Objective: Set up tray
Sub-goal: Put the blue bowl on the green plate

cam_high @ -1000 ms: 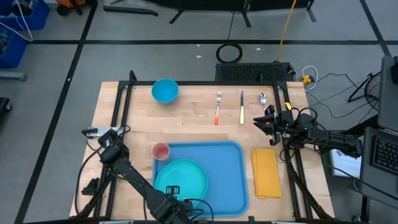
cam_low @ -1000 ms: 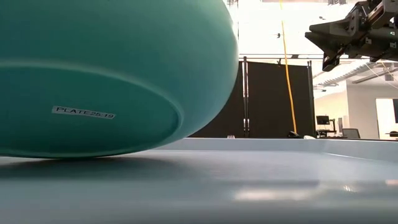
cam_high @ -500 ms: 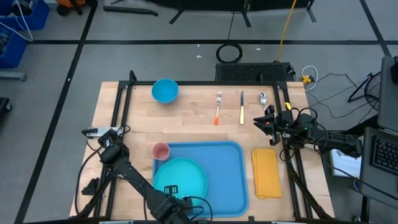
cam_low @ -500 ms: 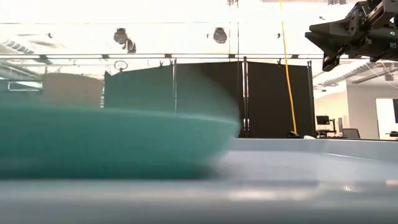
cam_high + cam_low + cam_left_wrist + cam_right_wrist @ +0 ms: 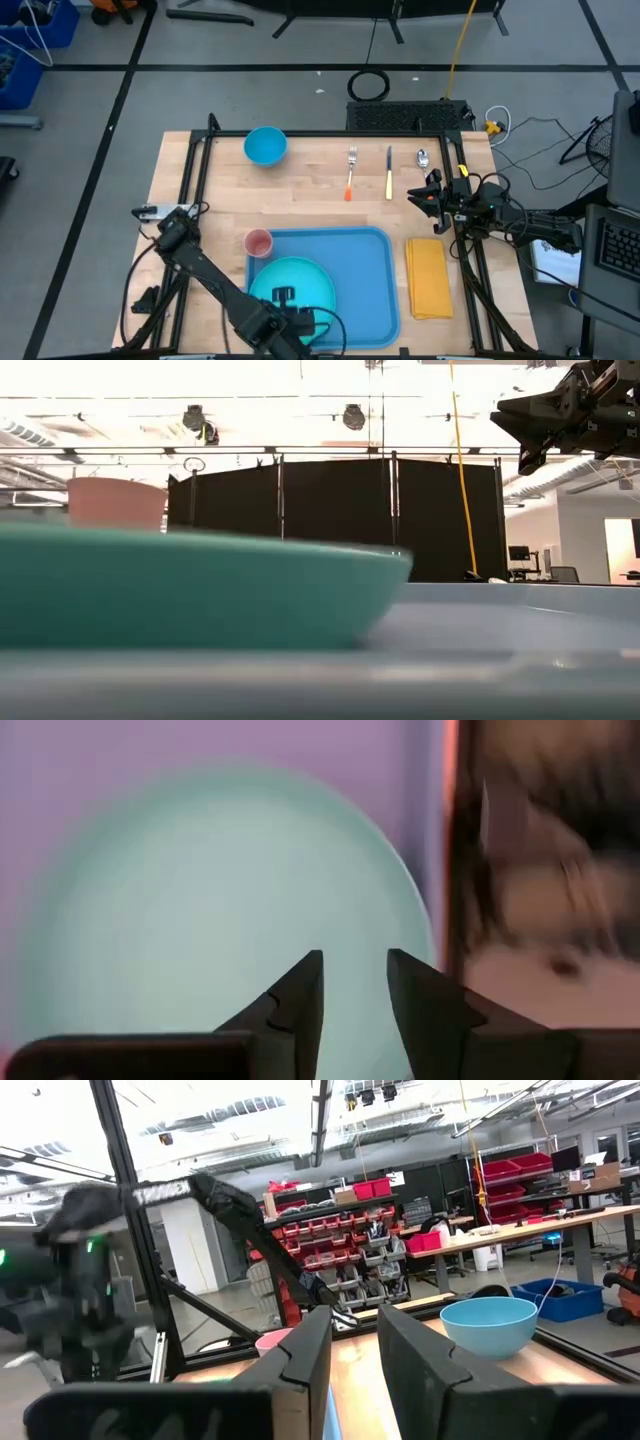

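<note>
The light-blue tray (image 5: 365, 275) lies on the table's near side. The round teal plate (image 5: 300, 282) lies flat in the tray's left half and takes up the lower left of the low view (image 5: 190, 585). My left gripper (image 5: 281, 297) is open over the plate's near edge. In the left wrist view the left gripper (image 5: 355, 985) has the plate (image 5: 200, 900) beyond its fingers. My right gripper (image 5: 413, 195) hangs open above the table's right side, between the spoon (image 5: 423, 158) and the yellow napkin (image 5: 430, 277).
A pink cup (image 5: 259, 243) stands at the tray's far left corner. A blue bowl (image 5: 265, 146) sits near the far edge. A fork (image 5: 351, 172) with an orange handle and a knife (image 5: 389, 172) with a yellow handle lie beyond the tray. The tray's right half is bare.
The plate was tilted up, its underside facing the low camera. It has come down and now lies flat in the tray. My left gripper has shifted slightly toward the far edge.
</note>
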Controlling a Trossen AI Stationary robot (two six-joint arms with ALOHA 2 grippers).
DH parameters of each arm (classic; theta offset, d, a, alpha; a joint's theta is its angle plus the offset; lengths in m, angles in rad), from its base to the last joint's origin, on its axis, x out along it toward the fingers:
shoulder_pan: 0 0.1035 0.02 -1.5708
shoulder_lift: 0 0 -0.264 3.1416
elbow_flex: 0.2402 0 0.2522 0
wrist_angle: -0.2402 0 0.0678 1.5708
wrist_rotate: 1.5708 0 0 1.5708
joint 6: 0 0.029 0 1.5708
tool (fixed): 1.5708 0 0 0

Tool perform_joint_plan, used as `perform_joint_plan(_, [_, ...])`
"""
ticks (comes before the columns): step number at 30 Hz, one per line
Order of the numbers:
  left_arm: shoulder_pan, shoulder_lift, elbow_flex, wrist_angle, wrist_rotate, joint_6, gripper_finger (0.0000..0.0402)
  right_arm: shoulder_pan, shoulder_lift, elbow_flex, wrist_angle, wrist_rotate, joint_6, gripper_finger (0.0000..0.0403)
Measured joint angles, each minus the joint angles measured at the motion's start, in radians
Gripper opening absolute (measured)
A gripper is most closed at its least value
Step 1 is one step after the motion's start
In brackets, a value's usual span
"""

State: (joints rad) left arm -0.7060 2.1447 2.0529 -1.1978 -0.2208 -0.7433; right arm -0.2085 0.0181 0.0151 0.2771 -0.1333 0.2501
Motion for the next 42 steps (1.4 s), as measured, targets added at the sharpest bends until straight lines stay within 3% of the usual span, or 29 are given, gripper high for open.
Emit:
perform_joint_plan(4, [-0.002, -0.116, 0.0, -0.014, -0.278, 0.08, 0.0118, 0.0, 0.0, 0.0, 0.0, 0.0, 0.0, 0.0077])
perform_joint_plan(10, [0.012, -0.339, 0.001, -0.212, -0.618, 0.104, 0.0118, 0.0, 0.0, 0.0, 0.0, 0.001, 0.0, 0.0077])
perform_joint_plan(15, [0.122, -0.528, -0.028, -0.375, -0.733, -0.029, 0.0118, 0.0, 0.0, 0.0, 0.001, 0.001, -0.009, 0.0077])
perform_joint_plan(20, [0.349, -0.766, -0.28, -0.258, -0.737, 0.031, 0.0118, 0.0, 0.0, 0.0, 0.001, 0.001, -0.015, 0.0077])
perform_joint_plan(23, [0.524, -0.923, -0.53, -0.033, -0.604, 0.156, 0.0118, 0.0, 0.0, 0.008, 0.011, 0.001, -0.03, 0.0077])
perform_joint_plan(26, [0.698, -1.083, -0.819, 0.376, -0.299, 0.405, 0.0118, 0.0, 0.0, 0.042, 0.009, -0.005, -0.033, 0.0077])
perform_joint_plan(29, [0.87, -1.192, -1.045, 0.708, -0.042, 0.541, 0.0118, -0.001, 0.001, 0.097, -0.088, -0.031, -0.061, 0.0077])
perform_joint_plan(34, [1.113, -1.243, -1.239, 0.847, 0.169, 0.627, 0.0118, -0.025, 0.0, 0.25, -0.452, 0.034, -0.183, 0.0077])
perform_joint_plan(38, [1.278, -1.23, -1.327, 0.948, 0.365, 0.659, 0.0118, -0.037, -0.016, 0.257, -0.422, 0.023, -0.21, 0.0077])
perform_joint_plan(42, [1.391, -1.209, -1.382, 1.052, 0.468, 0.691, 0.0118, -0.055, -0.014, 0.204, -0.37, 0.12, -0.246, 0.0077])
